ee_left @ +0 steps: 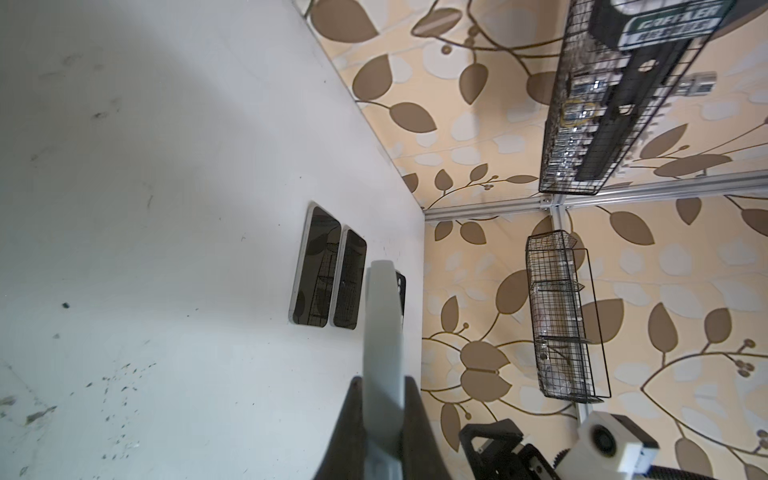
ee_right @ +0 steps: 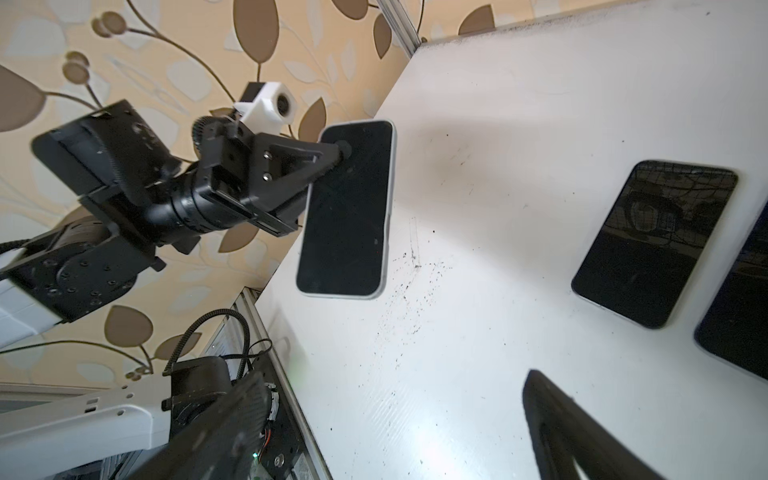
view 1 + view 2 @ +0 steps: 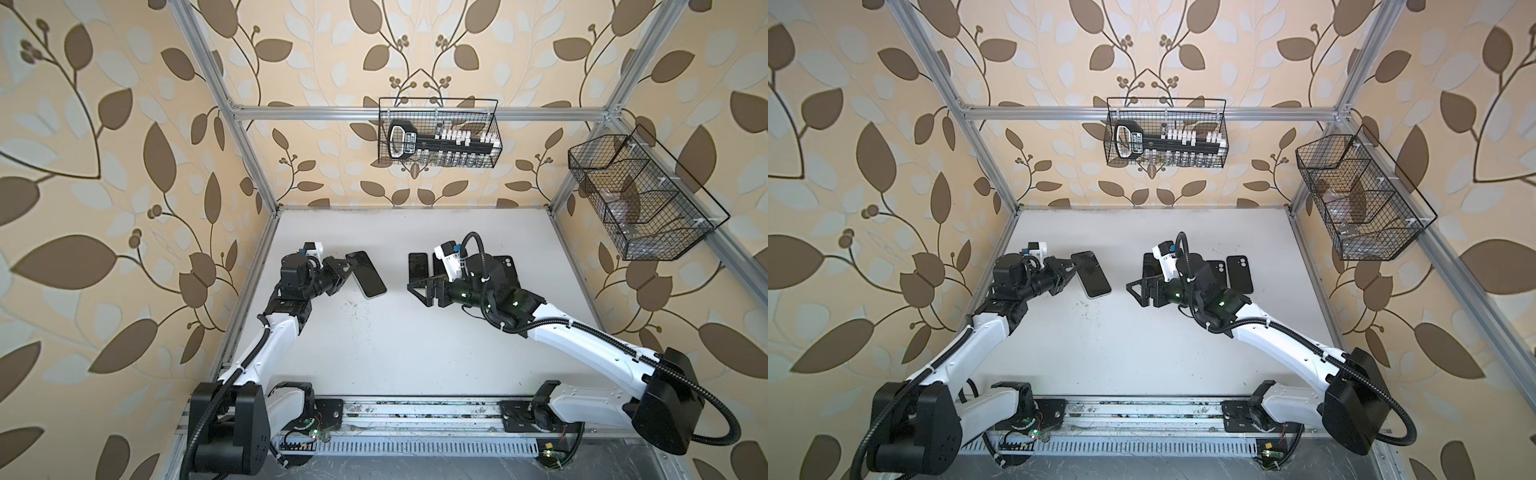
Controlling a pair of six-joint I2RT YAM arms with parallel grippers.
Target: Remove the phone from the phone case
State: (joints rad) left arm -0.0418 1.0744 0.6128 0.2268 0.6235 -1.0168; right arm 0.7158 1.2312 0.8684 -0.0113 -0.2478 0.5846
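Observation:
My left gripper (image 3: 348,266) is shut on the top end of a phone (image 3: 368,276) with a dark screen and a pale case rim. It holds the phone tilted above the left part of the white table (image 3: 374,353). In the left wrist view the phone (image 1: 384,324) shows edge-on between the shut fingers. The right wrist view shows its screen (image 2: 347,208) facing out. My right gripper (image 3: 415,283) hovers near the table's middle, open and empty, its fingers (image 2: 552,419) far apart. It points toward the held phone and is apart from it.
Two bare phones (image 2: 654,241) (image 1: 349,282) lie face up just behind the right gripper. Black empty cases (image 3: 1239,272) lie to their right. A wire basket (image 3: 440,133) with tools hangs on the back wall. Another basket (image 3: 640,199) hangs on the right wall.

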